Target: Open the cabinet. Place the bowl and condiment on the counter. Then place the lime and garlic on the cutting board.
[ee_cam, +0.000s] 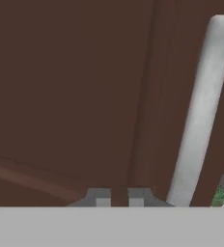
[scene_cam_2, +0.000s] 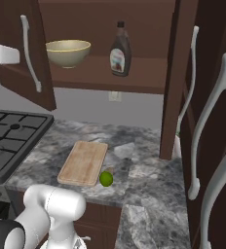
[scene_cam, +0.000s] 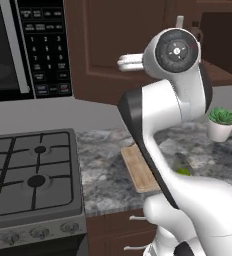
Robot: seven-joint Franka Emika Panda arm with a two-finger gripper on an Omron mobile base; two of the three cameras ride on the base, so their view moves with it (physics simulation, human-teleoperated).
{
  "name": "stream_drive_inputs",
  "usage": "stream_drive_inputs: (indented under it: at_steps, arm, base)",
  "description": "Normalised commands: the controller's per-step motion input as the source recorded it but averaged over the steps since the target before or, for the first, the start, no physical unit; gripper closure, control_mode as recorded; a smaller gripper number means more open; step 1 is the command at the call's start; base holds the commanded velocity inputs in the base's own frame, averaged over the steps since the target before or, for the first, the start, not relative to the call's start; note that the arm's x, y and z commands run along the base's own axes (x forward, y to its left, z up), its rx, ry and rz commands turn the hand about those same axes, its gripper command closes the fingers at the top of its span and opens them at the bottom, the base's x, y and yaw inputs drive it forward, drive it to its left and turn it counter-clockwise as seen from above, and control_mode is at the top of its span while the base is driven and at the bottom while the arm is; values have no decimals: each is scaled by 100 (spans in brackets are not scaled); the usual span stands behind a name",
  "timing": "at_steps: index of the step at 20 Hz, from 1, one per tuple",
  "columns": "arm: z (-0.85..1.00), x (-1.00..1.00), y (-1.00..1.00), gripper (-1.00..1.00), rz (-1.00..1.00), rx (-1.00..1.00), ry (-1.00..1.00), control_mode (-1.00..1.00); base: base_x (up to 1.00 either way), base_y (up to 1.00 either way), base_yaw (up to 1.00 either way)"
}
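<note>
Cabinet [scene_cam_2: 110,73] open, left door [scene_cam_2: 27,53] swung out, right door [scene_cam_2: 176,78] edge-on. Bowl [scene_cam_2: 68,52] and sauce bottle [scene_cam_2: 120,48] on the shelf, apart, free space between them. Gripper [ee_cam: 119,197] closed on nothing, tips nearly together, hard against a brown door panel, its pale handle [ee_cam: 198,111] just right of the tips. Well below: cutting board [scene_cam_2: 84,163] bare on the worktop [scene_cam_2: 144,180], lime [scene_cam_2: 106,179] touching its near corner. Garlic not made out. Potted plant [scene_cam: 222,122] beyond.
</note>
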Motion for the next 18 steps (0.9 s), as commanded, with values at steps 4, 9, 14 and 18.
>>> stream_drive_inputs:
  at_steps: [4, 9, 14, 18]
  arm:
    - [-22, -19, 58, 100, -2, 0, 0, -100]
    - [3, -15, 25, 100, -2, -1, -1, -100]
    - [19, -5, -48, -100, 0, 8, 3, -100]
    - [8, -7, -47, -100, 2, 7, 0, -100]
  base:
    - [0, 0, 0]
    - [0, 0, 0]
    - [0, 0, 0]
    - [0, 0, 0]
